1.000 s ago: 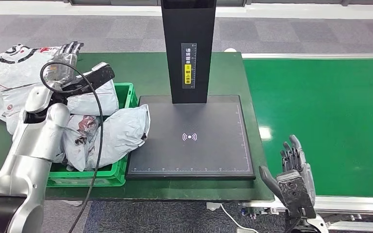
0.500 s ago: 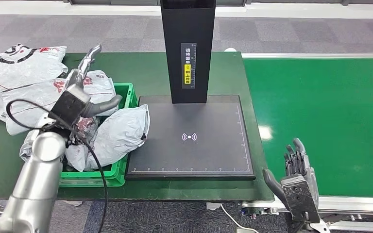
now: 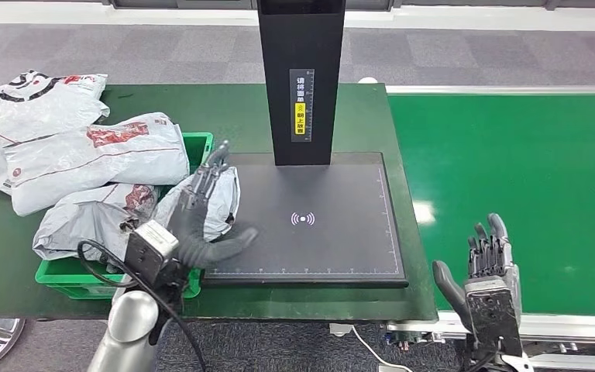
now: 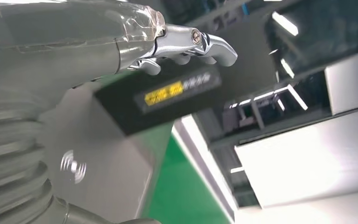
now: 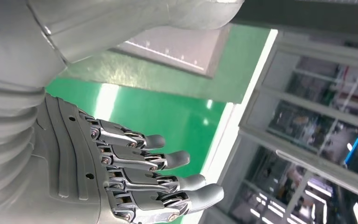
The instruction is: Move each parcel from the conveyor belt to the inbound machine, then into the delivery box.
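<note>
Left hand (image 3: 201, 213), spread and empty, hovers at the inbound machine (image 3: 310, 221) left edge beside the delivery box (image 3: 70, 275), apparently between parcels.

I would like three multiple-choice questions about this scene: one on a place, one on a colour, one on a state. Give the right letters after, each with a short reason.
1. Where is the left hand?
A. over the left edge of the scanner platform
B. on the conveyor belt
C. on the floor

2. What colour is the delivery box?
A. blue
B. green
C. red

3. What is the state of the right hand?
A. holds a parcel
B. presses the platform
C. holds nothing, fingers apart

Answers:
1 A, its fingers lie by the platform's left edge.
2 B, the crate's rim is green.
3 C, the right wrist view shows empty fingers.
</note>
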Controlling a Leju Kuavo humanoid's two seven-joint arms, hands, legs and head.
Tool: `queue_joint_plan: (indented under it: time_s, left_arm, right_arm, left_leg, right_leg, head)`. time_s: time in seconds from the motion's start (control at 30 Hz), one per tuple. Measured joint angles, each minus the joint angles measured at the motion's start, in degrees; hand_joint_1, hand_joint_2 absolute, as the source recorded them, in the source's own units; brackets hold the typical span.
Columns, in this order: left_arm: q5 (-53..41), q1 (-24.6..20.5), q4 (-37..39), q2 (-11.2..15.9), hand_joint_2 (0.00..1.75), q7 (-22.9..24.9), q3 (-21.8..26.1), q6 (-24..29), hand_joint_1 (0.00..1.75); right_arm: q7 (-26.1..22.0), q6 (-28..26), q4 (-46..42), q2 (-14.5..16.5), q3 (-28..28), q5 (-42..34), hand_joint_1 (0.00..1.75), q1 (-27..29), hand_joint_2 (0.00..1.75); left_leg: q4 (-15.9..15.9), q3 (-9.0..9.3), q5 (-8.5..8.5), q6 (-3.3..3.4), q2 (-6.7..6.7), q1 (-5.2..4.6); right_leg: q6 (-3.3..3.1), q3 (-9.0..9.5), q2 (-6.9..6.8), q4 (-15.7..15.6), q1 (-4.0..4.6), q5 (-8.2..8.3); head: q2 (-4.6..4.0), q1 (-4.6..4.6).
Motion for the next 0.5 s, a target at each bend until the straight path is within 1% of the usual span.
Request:
queue_joint_plan:
  time_s: [0.17,0.3,0.4,0.5]
  left_arm:
    - [-0.32,2.53,2.92,-3.42,1.75,-0.35,-2.58,0.57,0.00]
    - [-1.86,3.58,4.64,-5.76,1.75,-2.99,-3.64,3.85,0.00]
    - [-2.29,3.78,5.42,-6.93,1.75,-3.66,-3.93,4.79,0.00]
    - [-2.33,3.88,5.95,-7.47,1.75,-3.80,-4.16,5.11,0.00]
  right_arm:
    - [-2.36,-4.46,1.37,1.07,0.88,0.43,0.00,-1.47,1.75]
    - [-6.10,-8.12,1.97,1.90,1.85,-2.23,0.00,-1.91,1.75]
    - [-7.11,-9.06,2.10,2.29,2.30,-2.78,0.00,-1.92,1.75]
    - [-7.38,-9.44,2.15,2.44,2.49,-2.96,0.00,-1.92,1.75]
  left_leg:
    - [0.00,0.00,-0.01,0.00,-0.02,0.00]
    - [0.00,-0.01,-0.01,-0.01,-0.04,0.00]
    - [-0.01,0.00,-0.01,-0.01,-0.04,0.00]
    - [-0.01,0.00,0.00,-0.01,-0.05,0.00]
  right_leg:
    - [0.00,0.00,-0.01,0.00,0.01,-0.01]
    - [-0.02,0.00,-0.03,0.00,0.02,-0.03]
    - [-0.02,0.00,-0.03,0.00,0.04,-0.04]
    - [-0.02,0.01,-0.04,0.01,0.04,-0.04]
  head:
    - [0.00,0.00]
    - [0.00,0.01]
    - [0.01,0.01]
    - [0.00,0.01]
